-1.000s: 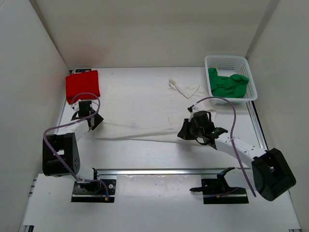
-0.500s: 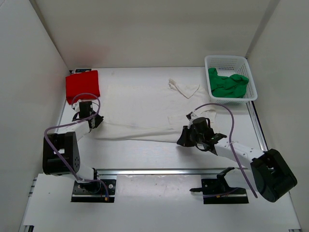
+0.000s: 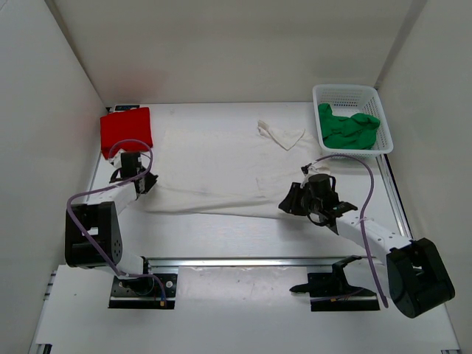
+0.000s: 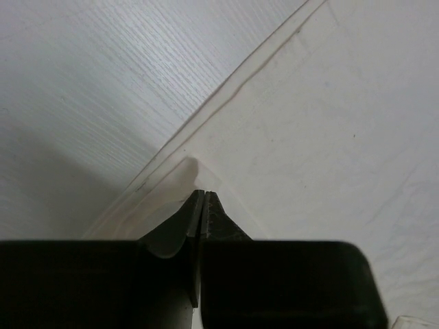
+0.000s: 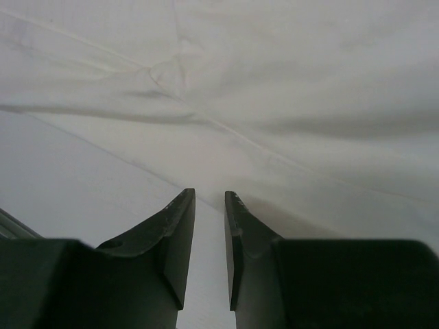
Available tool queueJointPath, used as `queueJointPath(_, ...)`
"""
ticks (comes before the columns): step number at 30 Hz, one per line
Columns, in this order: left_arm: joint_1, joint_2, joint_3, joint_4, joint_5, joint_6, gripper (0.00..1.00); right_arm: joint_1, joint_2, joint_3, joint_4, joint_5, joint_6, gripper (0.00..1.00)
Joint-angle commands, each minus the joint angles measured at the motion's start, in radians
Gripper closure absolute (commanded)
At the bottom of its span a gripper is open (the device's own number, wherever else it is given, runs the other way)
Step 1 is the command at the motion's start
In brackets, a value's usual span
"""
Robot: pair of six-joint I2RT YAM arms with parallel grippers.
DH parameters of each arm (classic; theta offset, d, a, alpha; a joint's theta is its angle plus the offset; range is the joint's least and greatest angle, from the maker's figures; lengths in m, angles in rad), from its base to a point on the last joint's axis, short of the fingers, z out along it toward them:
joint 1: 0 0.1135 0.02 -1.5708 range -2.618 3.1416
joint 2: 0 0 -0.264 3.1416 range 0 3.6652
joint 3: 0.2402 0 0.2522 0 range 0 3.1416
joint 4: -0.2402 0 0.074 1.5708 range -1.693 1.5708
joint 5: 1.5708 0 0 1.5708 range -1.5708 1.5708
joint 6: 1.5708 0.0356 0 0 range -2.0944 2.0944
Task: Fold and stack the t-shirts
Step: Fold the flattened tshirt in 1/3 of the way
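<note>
Slipping is the risk: the left hand (image 4: 203, 197), fingers together right at the hem of the white t-shirt (image 3: 214, 166), may hold too little cloth, while the right hand (image 5: 209, 197), fingers apart, has the near hem just ahead, ungripped.

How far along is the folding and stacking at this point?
Done: one red t-shirt lies folded at the table's far-left corner. In hand: the white t-shirt lies spread out, unfolded; the left gripper is shut, apparently pinching its left hem, and the right gripper hovers open at its near edge. Left: fold and stack the white one, then the green t-shirt crumpled in the basket.
</note>
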Motion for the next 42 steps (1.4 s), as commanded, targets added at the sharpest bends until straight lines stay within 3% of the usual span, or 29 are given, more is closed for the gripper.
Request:
queueJointPath(1, 0.016, 0.0, 0.045, -0.028, 0.006, 0.014, 0.88, -0.003, 0.003, 0.011, 0.036, -0.017, 0.004, 0.78)
queueJointPath(5, 0.021, -0.018, -0.013, 0.001, -0.001, 0.021, 0.65, 0.02, 0.017, 0.013, 0.047, -0.007, 0.004, 0.78)
queueJointPath(7, 0.025, -0.026, -0.044, 0.033, 0.008, 0.009, 0.62, 0.032, 0.022, 0.013, 0.053, -0.005, 0.007, 0.77)
queueJointPath(11, 0.004, 0.006, -0.024, 0.024, 0.013, 0.005, 0.66, 0.054, 0.014, -0.008, 0.078, -0.011, 0.019, 0.78)
queueJointPath(18, 0.004, 0.003, -0.025, 0.038, 0.008, -0.012, 0.89, 0.094, 0.013, -0.024, 0.099, 0.003, 0.03, 0.78)
queueJointPath(21, 0.002, 0.011, -0.008, 0.039, -0.009, -0.011, 0.93, 0.087, 0.007, -0.03, 0.089, 0.0, 0.027, 0.78)
queueJointPath(22, 0.002, 0.014, -0.002, 0.035, -0.009, -0.009, 0.91, 0.092, 0.007, -0.025, 0.093, -0.003, 0.029, 0.78)
queueJointPath(28, 0.005, 0.037, 0.002, 0.036, -0.003, -0.017, 0.59, 0.075, -0.007, -0.026, 0.102, -0.02, 0.024, 0.78)
queueJointPath(31, 0.004, 0.042, 0.001, 0.03, 0.0, -0.02, 0.69, 0.074, -0.001, -0.022, 0.096, -0.022, 0.023, 0.78)
queueJointPath(35, 0.002, 0.059, 0.002, 0.047, 0.004, -0.031, 0.71, 0.077, -0.012, -0.03, 0.103, -0.016, 0.019, 0.78)
queueJointPath(38, 0.005, 0.06, 0.002, 0.05, 0.01, -0.037, 0.93, 0.081, -0.009, -0.027, 0.106, -0.019, 0.023, 0.77)
queueJointPath(42, 0.01, 0.037, -0.002, 0.041, -0.001, -0.037, 1.0, 0.072, -0.001, -0.032, 0.103, -0.023, 0.016, 0.78)
